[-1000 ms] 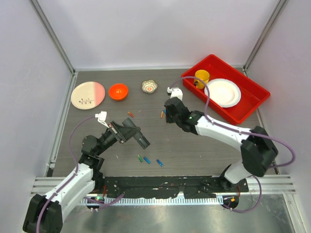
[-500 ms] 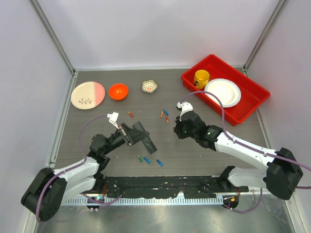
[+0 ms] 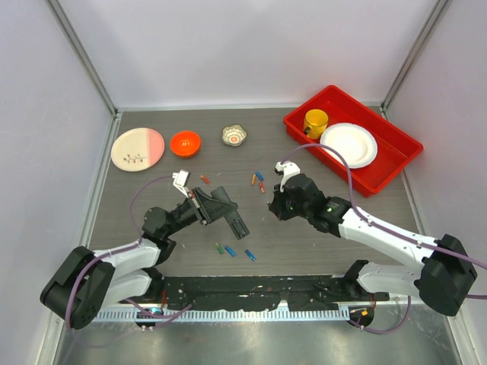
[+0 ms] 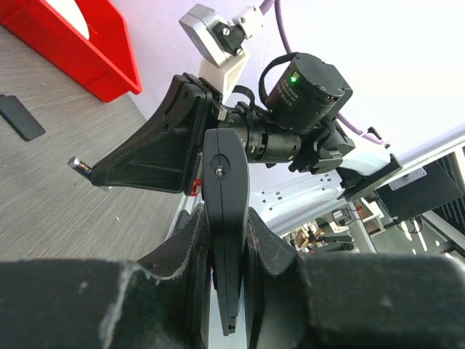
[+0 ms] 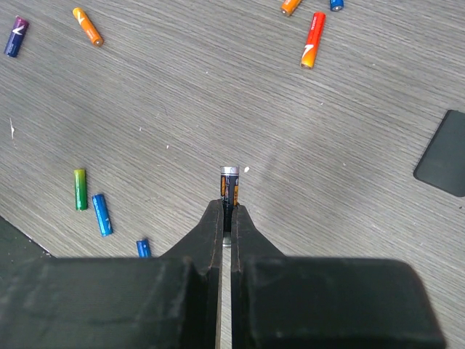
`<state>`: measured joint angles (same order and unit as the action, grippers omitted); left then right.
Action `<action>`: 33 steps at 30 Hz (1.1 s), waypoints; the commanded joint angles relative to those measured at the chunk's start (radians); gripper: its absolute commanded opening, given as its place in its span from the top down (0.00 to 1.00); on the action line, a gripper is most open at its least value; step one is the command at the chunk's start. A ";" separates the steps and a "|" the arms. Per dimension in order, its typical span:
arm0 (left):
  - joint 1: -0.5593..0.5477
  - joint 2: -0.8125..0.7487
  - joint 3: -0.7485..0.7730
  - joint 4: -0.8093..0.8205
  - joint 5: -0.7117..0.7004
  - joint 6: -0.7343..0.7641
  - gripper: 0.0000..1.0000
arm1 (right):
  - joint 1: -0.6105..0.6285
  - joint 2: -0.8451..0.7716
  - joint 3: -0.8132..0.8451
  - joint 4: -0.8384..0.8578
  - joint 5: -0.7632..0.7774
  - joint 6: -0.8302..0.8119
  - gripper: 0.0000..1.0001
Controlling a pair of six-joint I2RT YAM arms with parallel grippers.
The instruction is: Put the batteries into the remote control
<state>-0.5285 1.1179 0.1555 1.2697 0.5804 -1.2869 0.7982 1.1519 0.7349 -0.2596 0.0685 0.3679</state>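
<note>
Table [image 3: 319, 228]: the surface under both my arms. Anything I drop lands here and may roll among the strays.
Left pincer [image 4: 226, 243]: closed narrow on the remote control, clamping its two broad faces and holding it clear of the table.
Right pincer [image 5: 227, 211]: pinched nearly closed on one battery, which hangs above bare table just across from the remote.
Remote control [image 4: 225, 189]: held in the air and tilted, its free end pointing toward my right arm. I cannot tell which way its battery recess faces. Risk: it has no support underneath, so a push from the battery could twist it in my grip or lever it out.
Flat black piece [image 5: 443, 154]: lies on the table well apart from both pincers.
Held battery [image 5: 229, 185]: dark, with a silver cap, sticking out past my fingertips and gripped only at its rear. Risk: pressure on the tip could pivot it sideways or squeeze it out, and it could also go in the wrong way round or jam on the rim.
Loose batteries [image 5: 102, 214]: orange, blue and green ones are scattered on the table, none of them loaded yet.
</note>
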 commanded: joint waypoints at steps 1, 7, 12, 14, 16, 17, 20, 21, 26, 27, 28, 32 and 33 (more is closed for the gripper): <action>-0.002 -0.015 0.006 0.155 0.010 -0.005 1.00 | 0.001 -0.024 0.017 0.007 0.001 -0.021 0.99; -0.004 -0.030 -0.010 0.128 -0.014 0.009 1.00 | 0.001 0.009 0.029 0.020 0.146 -0.060 0.99; -0.004 -0.084 -0.042 0.030 -0.076 0.050 1.00 | -0.004 0.219 0.189 -0.107 0.449 0.087 0.99; -0.004 -0.127 -0.050 -0.018 -0.088 0.058 1.00 | -0.010 0.279 0.234 -0.173 0.470 0.196 0.99; -0.004 -0.164 -0.045 -0.087 -0.096 0.077 1.00 | -0.008 0.330 0.245 -0.167 0.476 0.385 0.99; -0.004 -0.212 -0.043 -0.114 -0.109 0.086 1.00 | -0.008 0.336 0.235 -0.147 0.482 0.451 0.99; -0.005 -0.291 -0.037 -0.228 -0.142 0.123 1.00 | 0.005 0.364 0.207 -0.173 0.545 0.788 0.99; -0.005 -0.349 -0.037 -0.262 -0.169 0.133 1.00 | 0.009 0.374 0.205 -0.191 0.556 0.859 0.99; -0.005 -0.500 -0.042 -0.464 -0.251 0.202 1.00 | 0.050 0.416 0.210 -0.333 0.658 1.290 0.99; -0.005 -0.515 -0.054 -0.478 -0.260 0.205 1.00 | 0.076 0.405 0.175 -0.317 0.681 1.337 0.99; -0.005 -0.535 -0.062 -0.492 -0.283 0.205 1.00 | 0.082 0.401 0.161 -0.304 0.697 1.373 0.99; -0.005 -0.549 -0.083 -0.487 -0.309 0.190 1.00 | 0.084 0.471 0.207 -0.383 0.700 1.497 0.99; -0.005 -0.547 -0.083 -0.484 -0.312 0.190 1.00 | 0.084 0.509 0.240 -0.404 0.697 1.516 0.99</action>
<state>-0.5301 0.5755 0.0845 0.8215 0.3252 -1.1175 0.8825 1.5917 0.9016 -0.5556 0.6662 1.6382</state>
